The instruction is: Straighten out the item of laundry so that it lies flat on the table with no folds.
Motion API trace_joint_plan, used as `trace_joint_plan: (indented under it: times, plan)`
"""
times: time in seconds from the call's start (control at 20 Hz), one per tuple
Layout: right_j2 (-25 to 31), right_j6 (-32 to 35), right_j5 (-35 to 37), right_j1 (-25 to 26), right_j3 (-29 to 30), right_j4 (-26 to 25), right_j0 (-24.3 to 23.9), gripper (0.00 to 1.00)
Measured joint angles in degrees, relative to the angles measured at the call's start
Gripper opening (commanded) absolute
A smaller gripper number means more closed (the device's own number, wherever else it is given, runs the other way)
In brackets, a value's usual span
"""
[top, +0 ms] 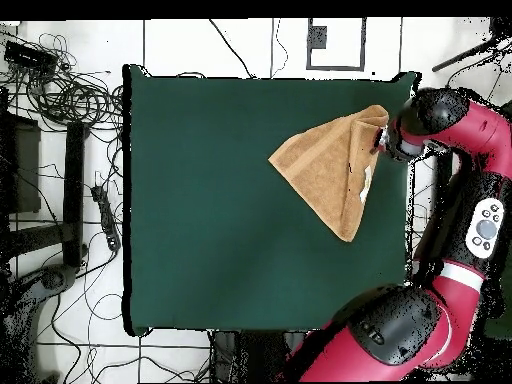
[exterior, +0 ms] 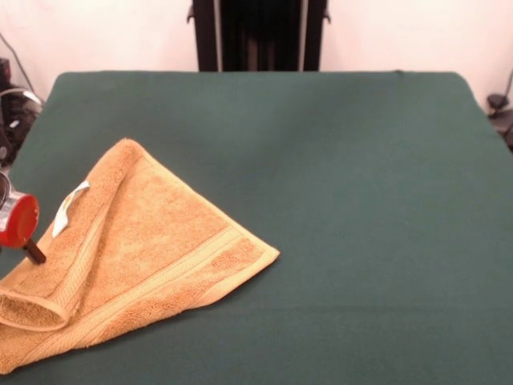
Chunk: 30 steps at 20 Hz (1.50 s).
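Towel [exterior: 136, 249], orange-tan terry cloth, lying folded into a rough triangle on the green table [exterior: 345, 200]. In the front view it occupies the table's near-left corner area, with one point reaching toward the table's middle and its long axis running from that point back toward the left edge. A ribbed border band runs parallel to the lower hem, a second layer is doubled over along the left side with a rolled lip at the lower left, and a small white label [exterior: 70, 207] shows near the fold. The cloth therefore is not flat; at least one layer remains to be opened.

The gripper [exterior: 34, 253] enters from the left edge of the front view, its dark tip touching or just above the towel's folded left side; the overhead view places it at the towel's corner nearest the arm [top: 455, 130]. Whether its jaws are spread or closed on cloth cannot be told. The bulk of the towel lies away from the gripper toward the table's middle, so the unfolding pull probably must run along that axis.
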Motion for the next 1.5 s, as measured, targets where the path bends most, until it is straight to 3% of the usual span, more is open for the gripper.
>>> trace_joint_plan:
  times: [1.5]
  plan:
    - [-0.2,0.0,-1.8,0.0,0.0,0.1,0.3,1.0]
